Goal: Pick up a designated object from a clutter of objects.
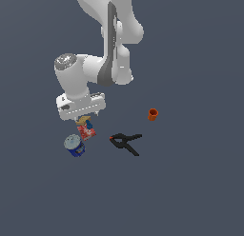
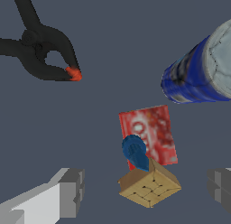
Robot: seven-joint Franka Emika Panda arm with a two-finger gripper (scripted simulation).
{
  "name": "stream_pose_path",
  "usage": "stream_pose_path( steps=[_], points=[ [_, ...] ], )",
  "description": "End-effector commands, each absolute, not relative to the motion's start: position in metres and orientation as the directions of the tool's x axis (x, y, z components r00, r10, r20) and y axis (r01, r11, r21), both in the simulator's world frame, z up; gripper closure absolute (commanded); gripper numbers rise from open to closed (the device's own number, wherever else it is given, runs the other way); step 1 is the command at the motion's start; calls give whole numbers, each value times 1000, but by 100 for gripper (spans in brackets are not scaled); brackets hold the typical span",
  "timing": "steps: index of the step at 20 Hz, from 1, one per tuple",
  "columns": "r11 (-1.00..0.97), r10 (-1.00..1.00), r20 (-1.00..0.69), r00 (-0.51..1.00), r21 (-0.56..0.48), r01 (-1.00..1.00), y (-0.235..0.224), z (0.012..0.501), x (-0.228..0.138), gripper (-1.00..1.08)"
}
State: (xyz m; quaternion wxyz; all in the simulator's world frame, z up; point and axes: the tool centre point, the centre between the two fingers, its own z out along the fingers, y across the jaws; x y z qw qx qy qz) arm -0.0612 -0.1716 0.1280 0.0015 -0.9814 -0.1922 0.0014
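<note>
- The tool [image 2: 144, 191] hangs over the clutter with its jaws spread wide and nothing between them; in the wrist view one grey fingertip [image 2: 72, 191] shows at one edge and the other at the opposite edge.
- Between those fingertips, closest to the wrist camera, stands a tan wooden block, with the red box [image 2: 151, 135] beyond it.
- The small bright blue stick-like piece [image 2: 134, 151] leans against the red face of the box, just above the tan block, touching it.
- In the exterior view the same blue piece [image 1: 88, 124] is only a speck on the box [image 1: 86, 130], directly below the tool [image 1: 84, 117].
- The blue can [image 2: 198, 72] with a silver lid lies beside the box, apart from it; the exterior view shows it [image 1: 75, 145] toward that view's left of the box.
- The black clamp [image 1: 126, 142], with orange tips [image 2: 73, 74], lies on the dark grey counter [image 1: 190, 192] toward the exterior view's right of the box.
- Farthest off, the orange cup [image 1: 152, 114] sits alone, well apart from the rest.
</note>
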Motion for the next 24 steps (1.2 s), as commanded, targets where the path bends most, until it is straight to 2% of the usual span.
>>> stream_pose_path(
  steps=[1, 10, 24],
  points=[
    [-922, 387, 0, 922, -1, 387, -175, 124, -64, -92],
    [-921, 389, -1, 921, -1, 389, -177, 118, -65, -92],
    [-920, 391, 0, 920, 0, 391, -177, 72, -66, -92]
  ],
)
